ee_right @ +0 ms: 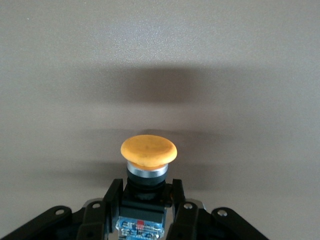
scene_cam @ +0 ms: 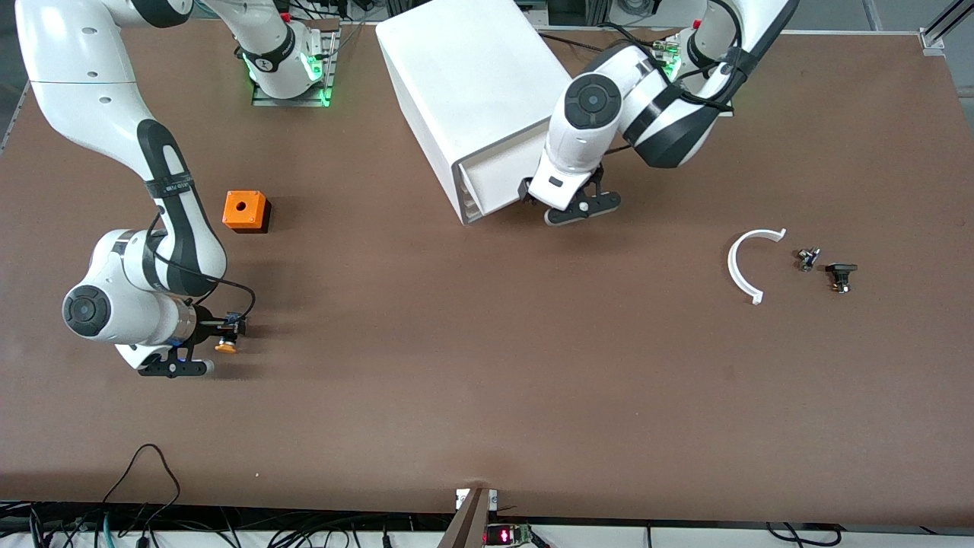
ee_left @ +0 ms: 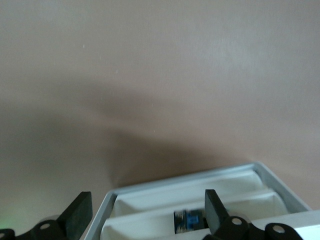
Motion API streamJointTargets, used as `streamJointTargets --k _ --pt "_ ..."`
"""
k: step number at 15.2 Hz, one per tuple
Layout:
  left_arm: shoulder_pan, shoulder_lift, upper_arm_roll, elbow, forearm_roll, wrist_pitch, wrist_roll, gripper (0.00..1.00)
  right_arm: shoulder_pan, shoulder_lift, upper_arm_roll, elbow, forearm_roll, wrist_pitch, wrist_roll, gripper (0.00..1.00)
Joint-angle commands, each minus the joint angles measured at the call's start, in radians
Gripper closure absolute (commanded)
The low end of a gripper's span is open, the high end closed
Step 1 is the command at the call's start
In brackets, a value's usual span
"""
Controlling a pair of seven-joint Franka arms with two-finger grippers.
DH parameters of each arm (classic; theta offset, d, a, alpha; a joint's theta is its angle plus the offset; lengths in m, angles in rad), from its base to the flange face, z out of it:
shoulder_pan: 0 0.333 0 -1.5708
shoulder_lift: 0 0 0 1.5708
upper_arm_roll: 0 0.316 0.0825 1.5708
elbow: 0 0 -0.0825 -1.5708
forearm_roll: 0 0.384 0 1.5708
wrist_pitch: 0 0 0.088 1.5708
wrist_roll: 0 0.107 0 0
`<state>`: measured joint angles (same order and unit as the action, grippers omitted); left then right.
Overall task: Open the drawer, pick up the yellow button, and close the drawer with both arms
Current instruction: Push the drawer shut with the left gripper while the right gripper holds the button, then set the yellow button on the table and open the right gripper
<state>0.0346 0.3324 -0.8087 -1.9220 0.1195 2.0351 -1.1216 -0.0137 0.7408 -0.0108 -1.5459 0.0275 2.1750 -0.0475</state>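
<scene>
My right gripper is shut on the button and holds it low over the table toward the right arm's end. In the right wrist view the black fingers clamp the button's black body under its orange-yellow cap. The white cabinet lies at the table's middle back. Its drawer is open, with white compartments and a small blue-black part inside. My left gripper is over the drawer's front, open, with one finger outside the drawer's rim and the other over the compartment.
An orange cube with a round hole sits farther from the front camera than my right gripper. A white curved piece and two small dark parts lie toward the left arm's end. Cables hang along the table's near edge.
</scene>
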Motion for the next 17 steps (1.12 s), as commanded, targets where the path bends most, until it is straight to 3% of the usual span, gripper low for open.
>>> streamJointTargets --k 1,6,9,10,11,17 --pt "-0.001 -0.021 -0.049 -0.022 -0.015 -0.024 -0.073 0.01 -0.015 -0.006 0.014 -0.011 -0.014 0.012 -0.012 0.66" --pt "-0.002 0.014 -0.098 -0.022 -0.015 -0.024 -0.099 0.01 -0.015 0.003 0.014 -0.011 -0.012 0.017 -0.012 0.43" --pt "-0.009 0.019 -0.104 -0.019 -0.087 -0.024 -0.092 0.01 -0.017 0.005 0.014 -0.011 -0.011 0.017 -0.012 0.28" --pt "-0.009 0.019 -0.104 -0.017 -0.092 -0.026 -0.090 0.01 -0.017 -0.001 0.014 -0.007 -0.011 0.009 -0.009 0.09" --pt "-0.009 0.019 -0.106 -0.017 -0.092 -0.026 -0.089 0.01 -0.015 -0.012 0.014 -0.003 -0.011 0.006 -0.006 0.00" --pt "-0.009 0.019 -0.113 -0.012 -0.096 -0.039 -0.084 0.01 -0.009 -0.191 0.014 0.001 -0.015 -0.069 0.032 0.00"
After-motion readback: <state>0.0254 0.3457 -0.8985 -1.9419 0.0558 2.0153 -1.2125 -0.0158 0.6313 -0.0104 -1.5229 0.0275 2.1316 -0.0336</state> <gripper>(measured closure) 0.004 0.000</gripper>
